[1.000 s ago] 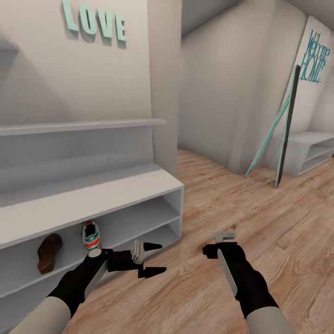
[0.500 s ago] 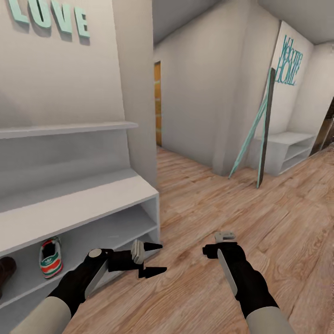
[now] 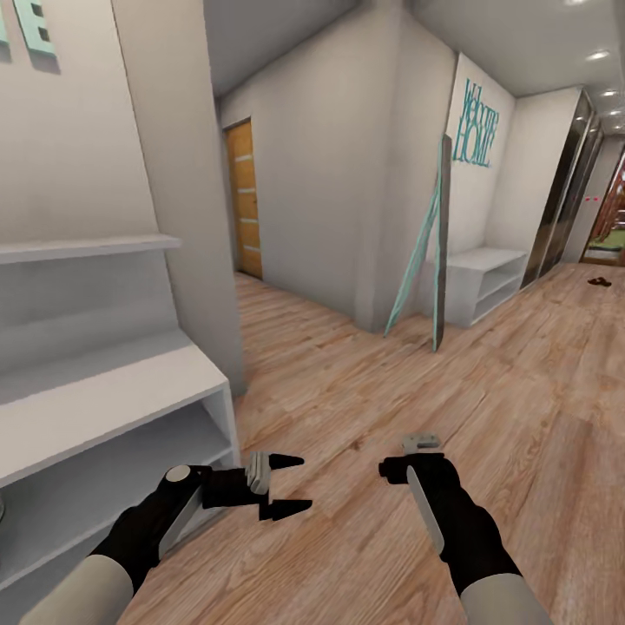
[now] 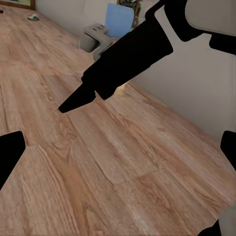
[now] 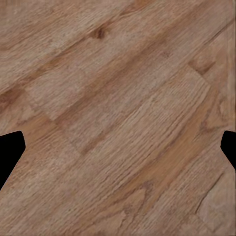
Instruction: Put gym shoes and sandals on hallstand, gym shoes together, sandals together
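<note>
Left gripper [image 3: 282,483] jaws open, empty; right gripper [image 3: 421,447] jaws' state unclear. Rack [image 3: 104,391] at frame left. Small dark sandal [image 3: 599,280] on floor [image 3: 365,399], far right. Likely light, flexible; grip by strap.

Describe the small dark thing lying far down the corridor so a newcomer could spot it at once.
Follow the wooden floor in the head view past the leaning mirror toward the mirrored wardrobe. Beyond it, near the far doorway, lies a small dark brown object, likely a sandal, alone on the planks.
</note>
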Controlling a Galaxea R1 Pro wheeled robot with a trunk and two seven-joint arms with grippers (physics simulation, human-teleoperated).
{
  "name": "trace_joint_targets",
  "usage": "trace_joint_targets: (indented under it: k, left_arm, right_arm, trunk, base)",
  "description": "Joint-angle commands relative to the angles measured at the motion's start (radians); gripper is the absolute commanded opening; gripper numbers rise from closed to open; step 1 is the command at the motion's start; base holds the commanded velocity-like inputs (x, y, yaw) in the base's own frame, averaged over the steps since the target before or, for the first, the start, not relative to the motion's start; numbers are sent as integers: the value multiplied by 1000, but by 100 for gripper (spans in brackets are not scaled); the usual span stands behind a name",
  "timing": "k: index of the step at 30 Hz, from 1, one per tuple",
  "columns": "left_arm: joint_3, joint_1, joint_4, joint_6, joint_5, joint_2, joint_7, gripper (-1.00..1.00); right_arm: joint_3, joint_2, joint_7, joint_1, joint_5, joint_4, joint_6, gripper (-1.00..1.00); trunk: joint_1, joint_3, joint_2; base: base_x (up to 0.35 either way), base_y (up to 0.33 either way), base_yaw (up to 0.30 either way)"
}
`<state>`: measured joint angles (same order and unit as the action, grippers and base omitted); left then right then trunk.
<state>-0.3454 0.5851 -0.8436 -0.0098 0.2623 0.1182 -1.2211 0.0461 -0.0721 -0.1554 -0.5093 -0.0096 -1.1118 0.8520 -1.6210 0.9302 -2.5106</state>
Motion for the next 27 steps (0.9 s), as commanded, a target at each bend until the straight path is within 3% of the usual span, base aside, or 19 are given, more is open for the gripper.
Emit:
trace_joint_targets:
  k: [1, 20, 27]
  left_arm:
    - [-4, 1, 0, -1, 7, 1, 0, 100]
    - [-4, 1, 2, -1, 8, 1, 1, 100]
    - [-2, 1, 5, -1, 8, 2, 2, 100]
  right_arm:
    - [1, 0, -4, -1, -1, 0, 4, 100]
    - [1, 0, -4, 0, -2, 0, 4, 100]
    - [1, 0, -4, 0, -2, 0, 5, 100]
  trunk:
    - [0, 0, 0]
    - [0, -18, 0]
    - [0, -25, 0]
  base:
    - [208, -297, -252]
    - [226, -297, -252]
    - [133, -109, -253]
